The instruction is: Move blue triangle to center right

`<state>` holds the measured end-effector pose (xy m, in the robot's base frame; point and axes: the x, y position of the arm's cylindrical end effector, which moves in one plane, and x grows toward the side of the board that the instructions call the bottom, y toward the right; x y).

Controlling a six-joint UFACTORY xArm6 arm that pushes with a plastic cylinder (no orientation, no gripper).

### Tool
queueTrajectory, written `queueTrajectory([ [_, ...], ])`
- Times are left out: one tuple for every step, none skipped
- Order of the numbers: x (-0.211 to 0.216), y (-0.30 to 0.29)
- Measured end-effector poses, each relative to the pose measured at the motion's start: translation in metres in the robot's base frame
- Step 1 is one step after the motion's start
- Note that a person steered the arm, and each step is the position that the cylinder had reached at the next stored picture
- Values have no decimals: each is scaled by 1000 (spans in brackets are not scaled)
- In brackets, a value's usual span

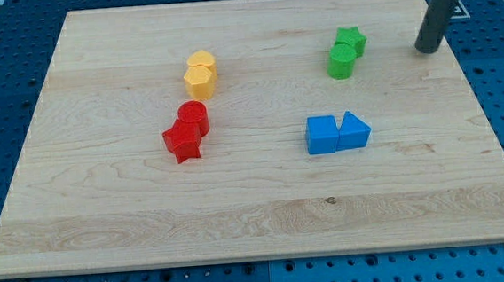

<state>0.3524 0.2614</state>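
The blue triangle [354, 131] lies on the wooden board [258, 221], right of centre, touching a blue cube [322, 135] on its left side. My tip [426, 50] is at the board's upper right, well above and to the right of the blue triangle, apart from every block. The nearest blocks to the tip are the green ones, to its left.
A green star [350, 40] and a green cylinder [342, 61] touch at the upper right. Two yellow blocks [200, 73] sit together at upper centre-left. A red cylinder [192, 117] and a red star [182, 142] touch at the left of centre.
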Motion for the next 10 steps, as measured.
queueTrajectory([
  [10,1],
  [30,3],
  [52,1],
  [69,-16],
  [81,-26],
  [89,-40],
  [105,-48],
  [129,-64],
  [150,-85],
  [162,-107],
])
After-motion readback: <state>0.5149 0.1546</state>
